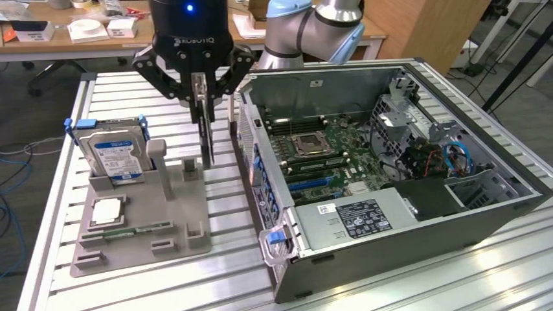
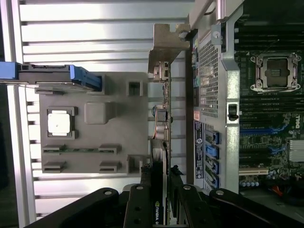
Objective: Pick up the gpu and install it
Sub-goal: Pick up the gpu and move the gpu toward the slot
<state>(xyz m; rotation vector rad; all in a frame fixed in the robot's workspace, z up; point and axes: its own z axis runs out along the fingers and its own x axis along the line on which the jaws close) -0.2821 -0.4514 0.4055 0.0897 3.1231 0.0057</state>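
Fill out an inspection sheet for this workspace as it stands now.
Surface: slatted metal table carrying a grey parts tray and an open computer case.
Job's things: gpu held upright at the tray's case-side edge, not yet in the case.
Clutter: hard drive, processor chip and memory stick in the tray.
Grippers: gripper shut on the gpu.
Cables: blue cables inside the case; floor cable at the exterior view's left.
Surroundings: desk with boxes behind.
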